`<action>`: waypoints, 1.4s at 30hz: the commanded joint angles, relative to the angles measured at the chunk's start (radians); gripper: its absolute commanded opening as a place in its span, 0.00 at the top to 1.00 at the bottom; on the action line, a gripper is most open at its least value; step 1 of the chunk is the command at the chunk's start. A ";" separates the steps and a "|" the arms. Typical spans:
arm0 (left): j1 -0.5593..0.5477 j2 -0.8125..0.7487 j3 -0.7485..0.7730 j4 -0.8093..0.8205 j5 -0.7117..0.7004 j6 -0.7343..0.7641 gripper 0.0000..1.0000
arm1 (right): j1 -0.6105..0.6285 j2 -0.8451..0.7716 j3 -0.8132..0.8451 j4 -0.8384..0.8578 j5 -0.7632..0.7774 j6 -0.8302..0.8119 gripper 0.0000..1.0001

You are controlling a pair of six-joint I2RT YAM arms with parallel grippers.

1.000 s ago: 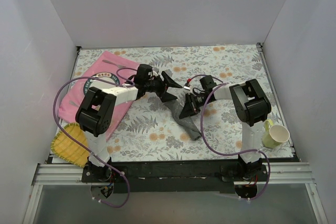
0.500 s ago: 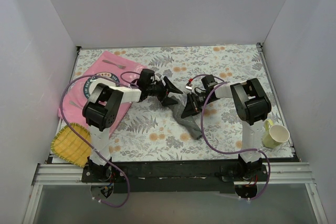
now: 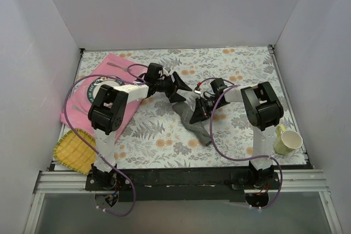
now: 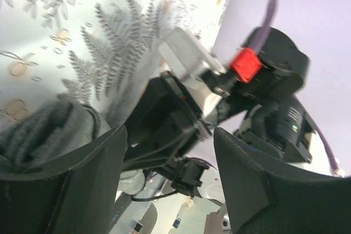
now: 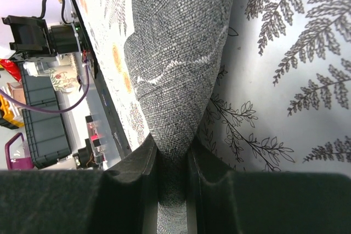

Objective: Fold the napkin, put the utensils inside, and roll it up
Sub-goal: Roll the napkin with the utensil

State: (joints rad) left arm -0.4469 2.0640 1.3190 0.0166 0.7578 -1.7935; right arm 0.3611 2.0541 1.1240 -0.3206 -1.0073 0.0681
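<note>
The napkin (image 3: 198,127) is a dark grey cloth rolled into a tight bundle, lying diagonally on the floral tablecloth at mid-table. My right gripper (image 3: 197,110) is shut on its middle; in the right wrist view the grey weave (image 5: 175,53) runs down into the pinch of the right gripper (image 5: 173,160). My left gripper (image 3: 179,87) hangs open just beyond and to the left of that spot, holding nothing. Its wrist view shows the left gripper (image 4: 170,135) with the right arm's wrist between its wide fingers and the napkin (image 4: 44,130) at the left. Two slim silver utensils lie on the pink placemat.
A pink placemat (image 3: 90,108) with a round white plate (image 3: 98,87) covers the far left. A yellow woven mat (image 3: 74,149) sits at the near left corner and a pale green cup (image 3: 288,141) at the near right. White walls box in the table.
My left gripper has come down and drawn a little toward the far side, away from the napkin, staying open. The right gripper and the napkin have not moved.
</note>
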 commanded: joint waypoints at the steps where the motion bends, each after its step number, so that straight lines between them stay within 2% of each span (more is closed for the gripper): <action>1: -0.013 -0.117 -0.085 0.080 0.051 -0.110 0.37 | -0.002 -0.018 0.028 -0.060 0.064 -0.034 0.99; 5: -0.053 -0.110 -0.188 0.269 0.080 -0.204 0.37 | -0.002 -0.012 0.042 -0.067 0.070 -0.031 0.99; 8: -0.075 -0.076 -0.211 0.333 0.101 -0.233 0.37 | -0.002 -0.009 0.046 -0.074 0.069 -0.031 0.99; 10: -0.078 -0.048 -0.216 0.332 0.095 -0.227 0.37 | -0.001 -0.012 0.049 -0.080 0.078 -0.031 0.99; 14: -0.067 -0.031 -0.216 0.214 0.039 -0.150 0.38 | -0.002 -0.026 0.048 -0.103 0.105 -0.034 0.95; 17: -0.065 -0.025 -0.199 0.151 0.018 -0.087 0.38 | -0.002 -0.051 0.040 -0.129 0.150 -0.033 0.84; 20: -0.065 -0.031 -0.213 0.141 0.012 -0.073 0.38 | -0.001 -0.097 0.017 -0.150 0.199 -0.034 0.68; 21: -0.065 -0.033 -0.213 0.135 0.008 -0.066 0.38 | 0.001 -0.124 0.005 -0.164 0.217 -0.039 0.59; 23: -0.065 -0.033 -0.216 0.125 0.009 -0.055 0.38 | 0.007 -0.155 -0.004 -0.187 0.252 -0.048 0.52; 24: -0.065 -0.033 -0.218 0.121 0.008 -0.053 0.38 | 0.009 -0.184 -0.019 -0.196 0.277 -0.051 0.45; 27: -0.064 -0.024 -0.218 0.117 0.009 -0.050 0.38 | 0.015 -0.244 -0.047 -0.216 0.314 -0.060 0.38; 35: -0.065 -0.033 -0.205 0.103 0.012 -0.046 0.38 | 0.064 -0.345 -0.194 -0.223 0.403 -0.059 0.34; 42: -0.064 -0.042 -0.187 0.079 0.026 -0.029 0.38 | 0.085 -0.459 -0.267 -0.236 0.625 -0.014 0.38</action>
State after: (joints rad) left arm -0.5186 2.0384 1.1244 0.1741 0.8089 -1.8645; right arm 0.4397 1.6390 0.8814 -0.5236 -0.5583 0.0402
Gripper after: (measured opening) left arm 0.618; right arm 0.634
